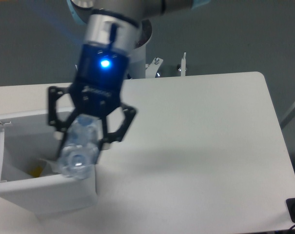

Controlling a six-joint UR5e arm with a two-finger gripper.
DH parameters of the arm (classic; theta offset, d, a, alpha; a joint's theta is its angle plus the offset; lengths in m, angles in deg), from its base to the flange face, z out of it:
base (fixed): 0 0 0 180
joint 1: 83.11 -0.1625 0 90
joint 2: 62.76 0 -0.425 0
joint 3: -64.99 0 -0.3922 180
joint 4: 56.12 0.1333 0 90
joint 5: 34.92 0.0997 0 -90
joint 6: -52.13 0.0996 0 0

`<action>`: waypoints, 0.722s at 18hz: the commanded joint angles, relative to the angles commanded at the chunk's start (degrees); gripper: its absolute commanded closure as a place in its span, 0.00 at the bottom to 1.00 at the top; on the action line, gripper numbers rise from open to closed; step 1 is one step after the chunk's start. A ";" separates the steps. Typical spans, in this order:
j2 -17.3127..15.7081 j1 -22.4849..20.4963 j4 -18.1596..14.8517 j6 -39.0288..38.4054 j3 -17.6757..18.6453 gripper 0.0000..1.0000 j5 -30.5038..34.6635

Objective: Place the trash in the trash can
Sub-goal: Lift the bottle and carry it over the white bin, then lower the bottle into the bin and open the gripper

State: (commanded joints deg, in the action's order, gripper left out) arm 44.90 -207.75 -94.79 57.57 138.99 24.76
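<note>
Fingers (119, 127) of the gripper (84, 139) clamp the bottle (79, 152), held in the air above the bin's (45, 187) near right corner. To drop it cleanly, I'd shift further over the opening before letting go. Paper lies inside. The bin stands on a white table (201, 141) with grey floor behind it.

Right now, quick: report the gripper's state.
Gripper: closed on the plastic bottle, held above the trash can.

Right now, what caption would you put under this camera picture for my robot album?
The robot's pincer carries a crushed plastic bottle over the open white trash can.
</note>
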 joint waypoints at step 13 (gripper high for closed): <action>-1.92 -0.58 -0.09 0.46 1.06 0.00 0.18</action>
State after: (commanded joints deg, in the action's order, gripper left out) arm 42.98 -208.34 -94.88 58.03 140.05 24.94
